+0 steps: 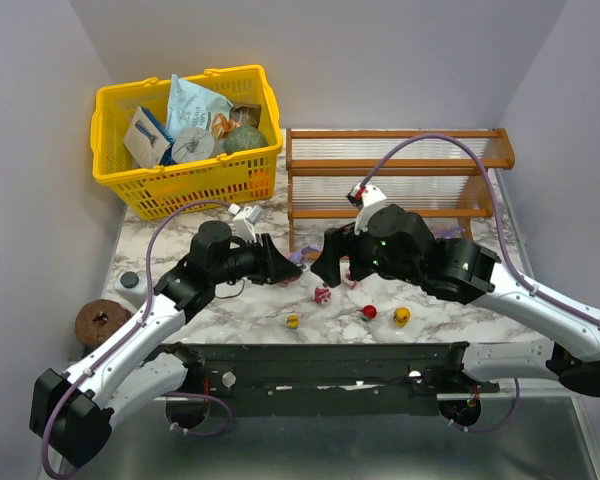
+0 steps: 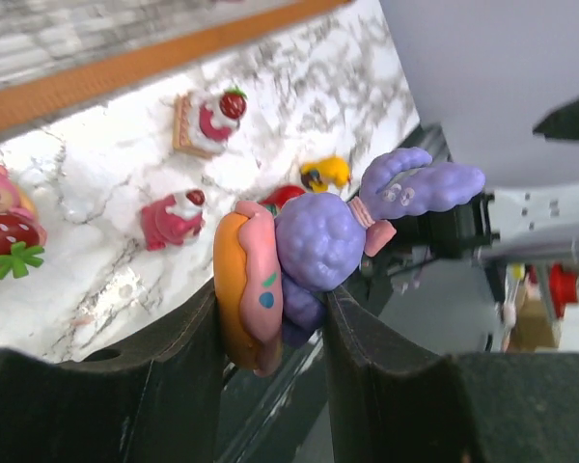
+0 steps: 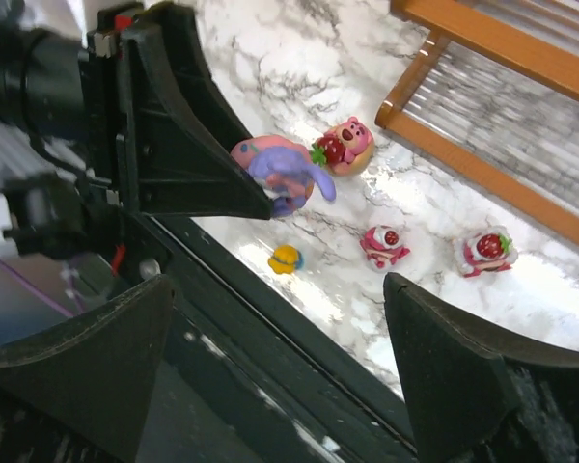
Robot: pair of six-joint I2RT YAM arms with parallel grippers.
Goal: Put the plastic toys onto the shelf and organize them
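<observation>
My left gripper (image 2: 275,328) is shut on a purple bunny on a pink-frosted donut (image 2: 309,246) and holds it above the marble table, in front of the shelf's left end (image 1: 302,258). My right gripper (image 3: 280,289) (image 1: 338,268) is open and empty, just right of the left gripper, and its view shows the held bunny toy (image 3: 285,178). Loose toys lie on the table: a pink bear with a strawberry (image 3: 343,145), two pink cakes (image 3: 383,244) (image 3: 484,251), a yellow duck (image 3: 286,258), a red one (image 1: 369,312) and another yellow one (image 1: 402,317). The wooden shelf (image 1: 400,135) stands at the back right.
A yellow basket (image 1: 110,110) of packets and jars stands at the back left. A brown ring (image 1: 102,322) and a small grey-capped jar (image 1: 130,283) sit at the left edge. A black rail (image 1: 320,365) runs along the near edge.
</observation>
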